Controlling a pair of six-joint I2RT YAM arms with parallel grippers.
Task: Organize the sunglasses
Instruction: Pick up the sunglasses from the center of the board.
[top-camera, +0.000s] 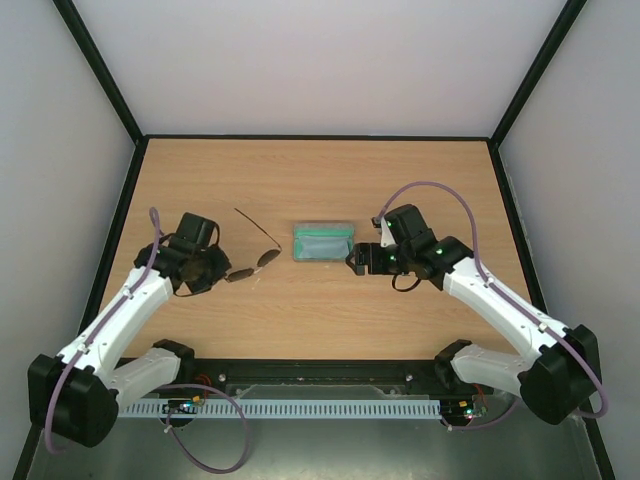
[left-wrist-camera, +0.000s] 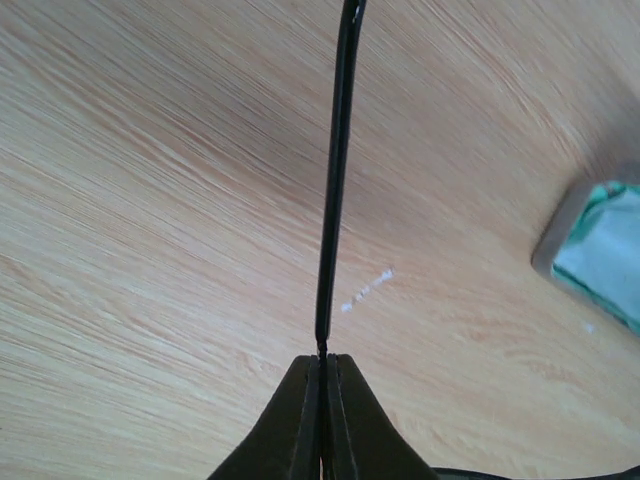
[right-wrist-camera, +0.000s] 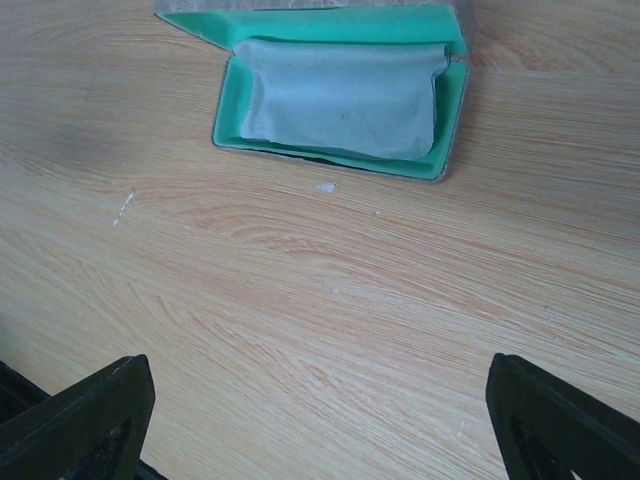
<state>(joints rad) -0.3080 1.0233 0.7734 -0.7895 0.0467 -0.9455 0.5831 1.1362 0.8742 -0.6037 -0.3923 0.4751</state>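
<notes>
Done so far: the sunglasses (top-camera: 266, 260) sit left of centre in the overhead view, lenses held above the worktop (top-camera: 300, 320), and one temple arm (left-wrist-camera: 335, 180) is already pinched.
Left jaws: fully closed on the tip of that slim black temple arm, which in the left wrist view runs straight up from the jaw tips to the top edge of the frame.
Right jaws: spread wide and holding nothing. They hang low over bare wood just right of the case (top-camera: 323, 242), with only their two dark tips showing in the bottom corners of the right wrist view.
Case: open at the centre of the overhead view, green lining up, with a pale blue cloth (right-wrist-camera: 340, 100) lying inside.
Left to do: judging by the layout, the glasses are not yet in the case. The free temple arm (top-camera: 255, 225) stands unfolded toward the upper left and probably has to fold first, and the lid is not closed.
Open room: a short strip of bare wood separates the glasses from the case. The upper part and the lower centre of the worktop are bare wood.
Edges: the enclosure walls (top-camera: 320, 60) bound the worktop at left, top and right of the overhead view, well away from the glasses and the case.
Watch point: the raised case rim faces the approaching lenses.
</notes>
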